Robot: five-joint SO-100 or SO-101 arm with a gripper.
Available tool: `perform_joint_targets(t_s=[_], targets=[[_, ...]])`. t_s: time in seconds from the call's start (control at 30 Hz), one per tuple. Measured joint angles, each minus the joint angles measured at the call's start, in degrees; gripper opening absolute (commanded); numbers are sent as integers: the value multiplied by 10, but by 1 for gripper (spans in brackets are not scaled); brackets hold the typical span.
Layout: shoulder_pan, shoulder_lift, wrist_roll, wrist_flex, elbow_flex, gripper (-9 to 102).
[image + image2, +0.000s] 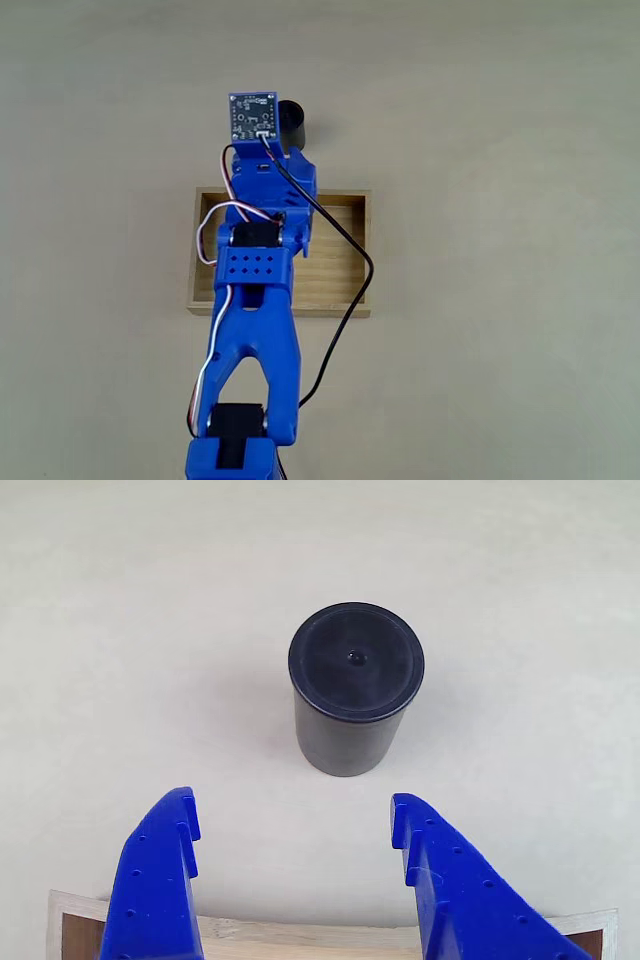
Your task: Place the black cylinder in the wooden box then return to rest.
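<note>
Fingers (293,825) of blue plastic are spread wide and hold nothing. The small matte black cylinder (355,688) stands upright on the pale desk (120,630), beyond the shallow pale wooden box (340,255).

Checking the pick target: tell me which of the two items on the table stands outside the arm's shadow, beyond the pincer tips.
The black cylinder, standing upright on bare table ahead of the open pincer. The wooden box lies under the arm instead.

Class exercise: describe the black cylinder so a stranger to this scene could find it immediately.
Start at the wooden box under the blue arm. Just beyond its far wall, on the bare table, stands the black cylinder, ahead of the open end effector. It is the only small, dark, round-topped object.
</note>
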Motion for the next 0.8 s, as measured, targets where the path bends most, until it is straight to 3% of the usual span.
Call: perform_joint_targets(t_s=[0.8], targets=[[19, 96, 2, -16, -98, 32]])
